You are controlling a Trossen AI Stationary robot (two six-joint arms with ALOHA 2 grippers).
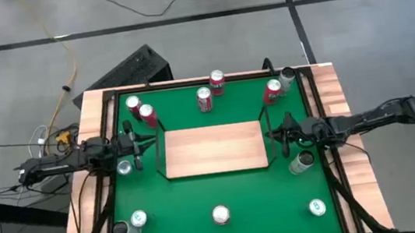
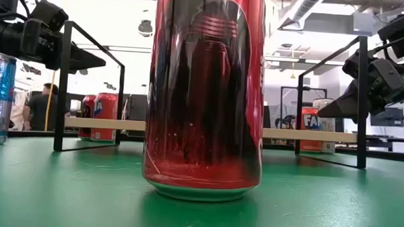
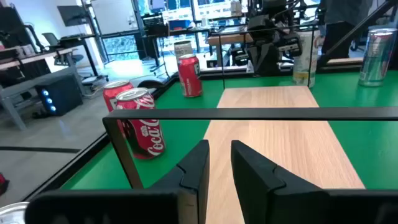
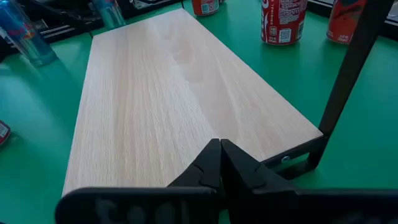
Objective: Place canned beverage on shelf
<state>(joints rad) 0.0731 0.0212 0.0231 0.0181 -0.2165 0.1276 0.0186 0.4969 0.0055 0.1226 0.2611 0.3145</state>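
The shelf lies bare at the table's centre, cans ringing it from 10 to 2 o'clock and along 6. The left gripper hangs at the board's 9 o'clock end, fingers a narrow slit apart and empty; the right gripper, at 3 o'clock, is pinched closed, holding nothing. A good start likely means widening one claw and taking the nearest can upright. The green top is wood-edged; beyond it, desks, monitors and a person.

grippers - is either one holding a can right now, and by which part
Nothing is held. The left gripper and right gripper hang empty at the ends of the shelf.
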